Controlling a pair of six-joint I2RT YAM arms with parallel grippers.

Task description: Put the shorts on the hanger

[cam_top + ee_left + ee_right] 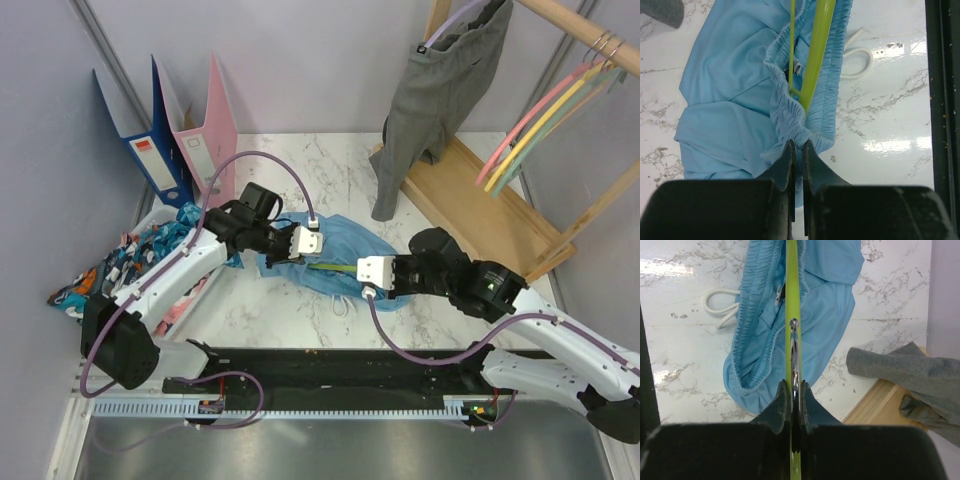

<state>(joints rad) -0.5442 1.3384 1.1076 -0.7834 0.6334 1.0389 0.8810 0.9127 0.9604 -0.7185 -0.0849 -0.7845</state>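
The light blue shorts (345, 250) lie crumpled on the marble table between my two grippers. The lime hanger (334, 267) pokes into their waistband opening; it shows edge-on in the right wrist view (792, 300) and in the left wrist view (816, 55). My left gripper (796, 146) is shut on the elastic waistband of the shorts (740, 90). My right gripper (794, 386) is shut on the hanger at its metal hook. The white drawstring (720, 307) trails on the table beside the shorts (830, 315).
A grey garment (440, 90) hangs on a wooden rack (480, 200) at the back right, with pink and orange-yellow hangers (540, 120) on its rail. Patterned clothes (130, 260) fill a bin at the left. Binders (180, 130) stand at the back left.
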